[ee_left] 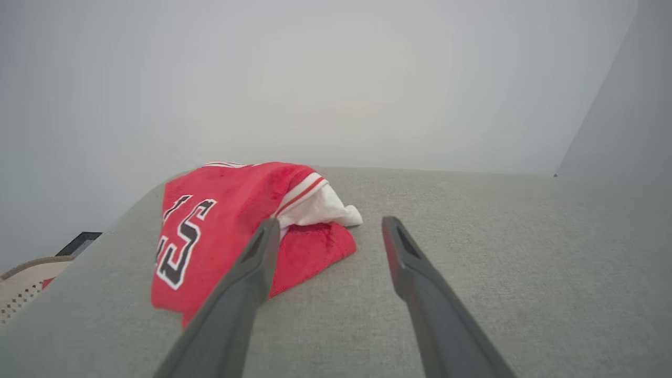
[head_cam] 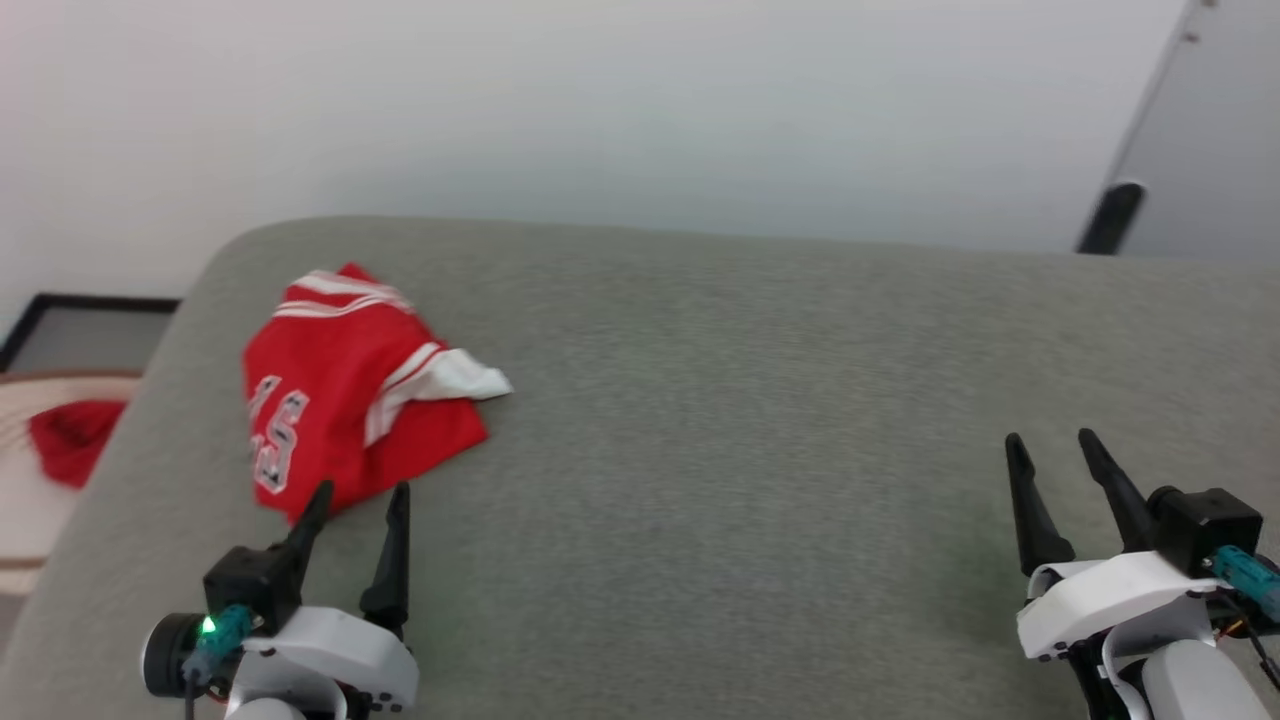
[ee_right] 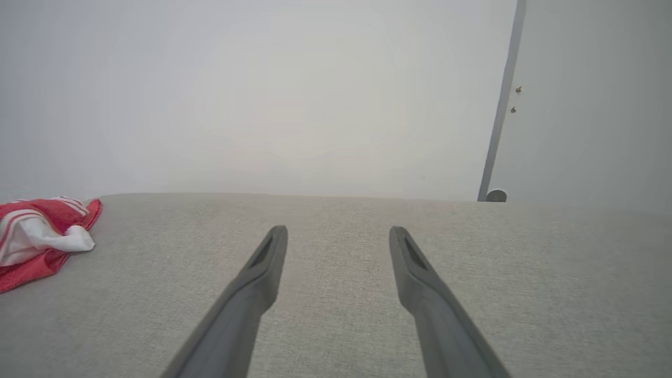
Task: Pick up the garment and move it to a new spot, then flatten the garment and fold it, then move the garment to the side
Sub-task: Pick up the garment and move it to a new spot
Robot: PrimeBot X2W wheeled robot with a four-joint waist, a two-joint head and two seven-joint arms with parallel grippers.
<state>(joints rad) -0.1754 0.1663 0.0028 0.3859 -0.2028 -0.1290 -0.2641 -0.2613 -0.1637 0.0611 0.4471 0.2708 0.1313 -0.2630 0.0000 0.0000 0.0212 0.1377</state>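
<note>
The garment (head_cam: 345,390), a red jersey with a white sleeve and striped trim, lies crumpled in a small bundle at the far left of the grey padded surface (head_cam: 760,440). Black white-outlined lettering shows on its near side (ee_left: 181,239). My left gripper (head_cam: 362,498) stands open just in front of the bundle's near edge, with nothing between its fingers. In the left wrist view the left finger (ee_left: 247,278) overlaps the jersey's near corner. My right gripper (head_cam: 1050,445) stands open far to the right, over bare surface. The garment's edge (ee_right: 37,247) shows at the left of the right wrist view.
A cream perforated basket (head_cam: 20,520) with a plain red cloth (head_cam: 72,435) in it stands beyond the surface's left edge. A pale wall runs behind. A grey door edge with a dark stop (head_cam: 1110,215) is at the back right.
</note>
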